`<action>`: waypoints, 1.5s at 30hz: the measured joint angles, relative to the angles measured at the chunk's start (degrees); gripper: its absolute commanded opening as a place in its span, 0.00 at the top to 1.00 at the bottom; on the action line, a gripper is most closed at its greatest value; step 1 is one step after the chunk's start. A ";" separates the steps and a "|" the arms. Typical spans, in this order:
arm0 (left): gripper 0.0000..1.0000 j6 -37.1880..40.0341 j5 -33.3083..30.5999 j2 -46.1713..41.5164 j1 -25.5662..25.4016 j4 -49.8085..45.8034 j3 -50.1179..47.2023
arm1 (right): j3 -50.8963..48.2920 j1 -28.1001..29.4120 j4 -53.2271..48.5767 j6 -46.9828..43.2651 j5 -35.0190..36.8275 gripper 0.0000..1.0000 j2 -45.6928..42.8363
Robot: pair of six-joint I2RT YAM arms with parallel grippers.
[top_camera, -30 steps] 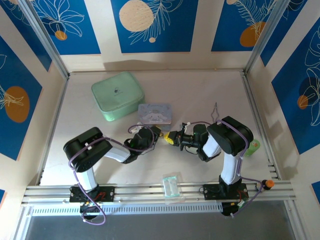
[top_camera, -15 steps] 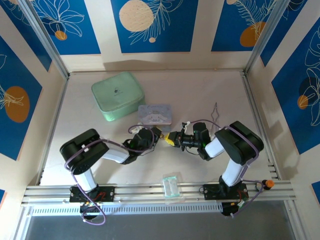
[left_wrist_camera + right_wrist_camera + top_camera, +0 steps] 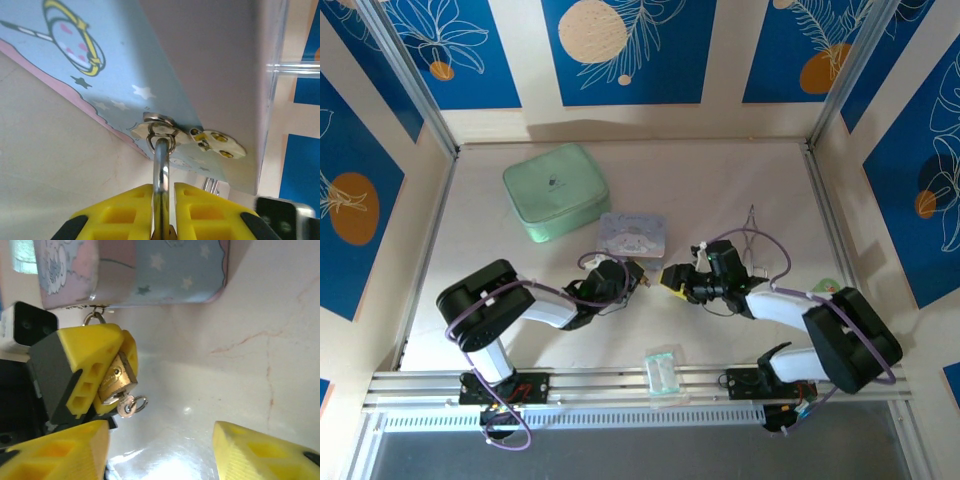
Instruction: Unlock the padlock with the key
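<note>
Left pincer (image 3: 162, 200) pinches the one padlock (image 3: 116, 382) beside the cartoon box (image 3: 150, 270), one key (image 3: 127, 405) at its base; right pincer (image 3: 160, 442) spread wide nearby.

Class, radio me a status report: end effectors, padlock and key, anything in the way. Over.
Left end effector shut on padlock. Right end effector open, clear of key. Key in padlock's keyhole; shackle through box hasp. Nothing blocking.

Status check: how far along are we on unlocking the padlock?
Done: the key sits in the padlock keyhole. In hand: the left gripper clamps the padlock; the right gripper is open, off the key. Left: whether it's turned is unclear; the shackle threads the box hasp.
</note>
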 measured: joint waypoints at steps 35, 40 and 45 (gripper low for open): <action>1.00 8.72 8.15 -6.75 2.05 -14.29 0.79 | 2.29 20.90 -4.50 -50.23 25.90 0.31 -6.56; 1.00 8.72 8.17 -6.82 2.05 -14.34 0.79 | 2.25 21.84 -0.07 -52.02 28.22 0.46 -1.20; 1.00 8.68 8.37 -7.17 2.05 -14.25 0.79 | 2.25 22.10 4.15 -53.77 28.41 0.51 1.46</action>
